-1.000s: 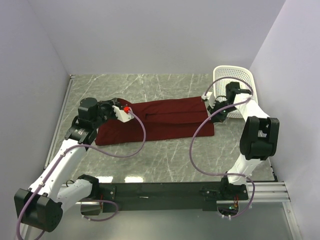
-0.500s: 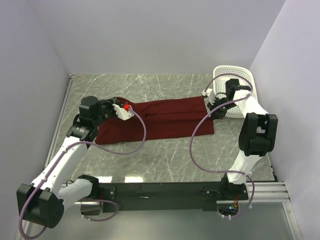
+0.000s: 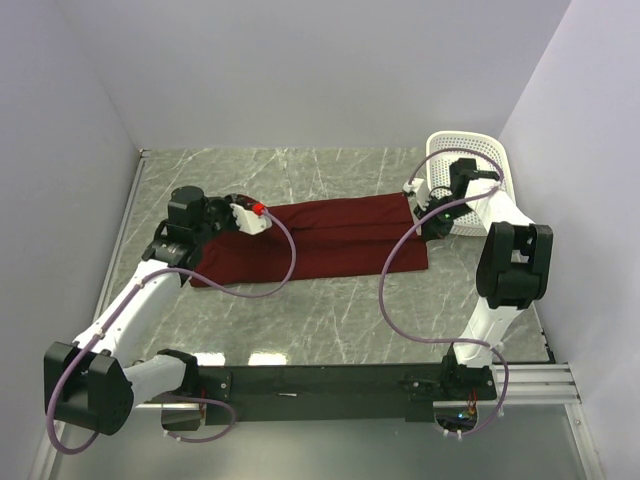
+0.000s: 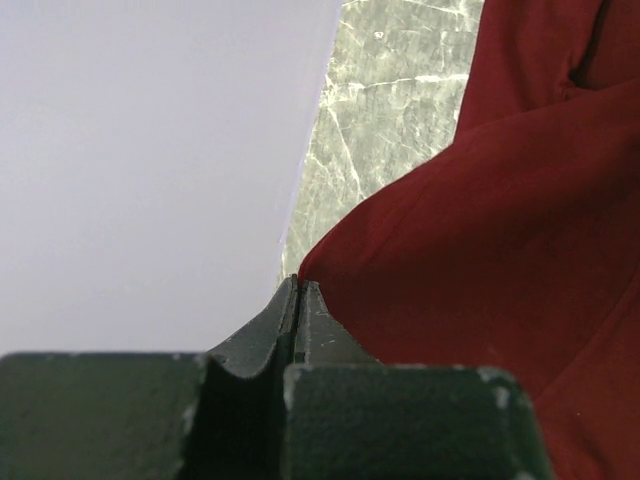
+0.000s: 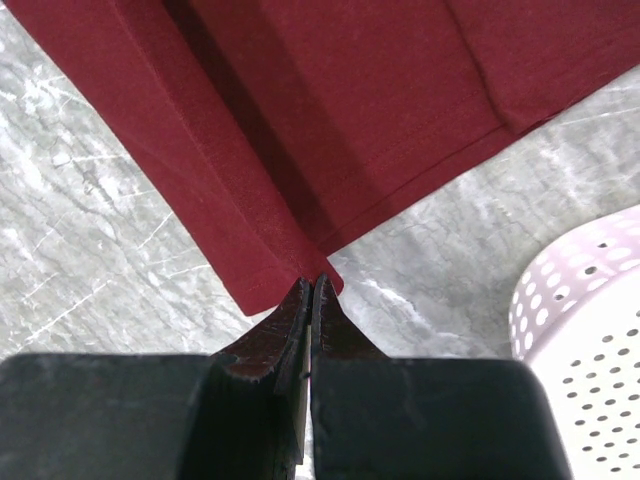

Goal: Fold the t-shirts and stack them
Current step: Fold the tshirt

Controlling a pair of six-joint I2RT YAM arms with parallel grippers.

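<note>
**A:** Where is the plain dark red cotton t-shirt [image 3: 330, 238]?

**B:** It lies in a long band across the grey marble-patterned table top [image 3: 330, 320]. It runs from the left arm almost to the white plastic mesh basket [image 3: 470, 150] in the far right corner.

**A:** And the left gripper [image 4: 297, 287]?

**B:** Its fingers are pressed together, with the tips pinching the cloth at the shirt's left edge, nearer the back wall than the side wall.

**A:** The right gripper [image 5: 312, 285]?

**B:** Also closed, nipping a hem corner at the shirt's right end, where layered cloth and stitched hems show. The basket sits near it, with bare marble between basket and cloth.
</note>
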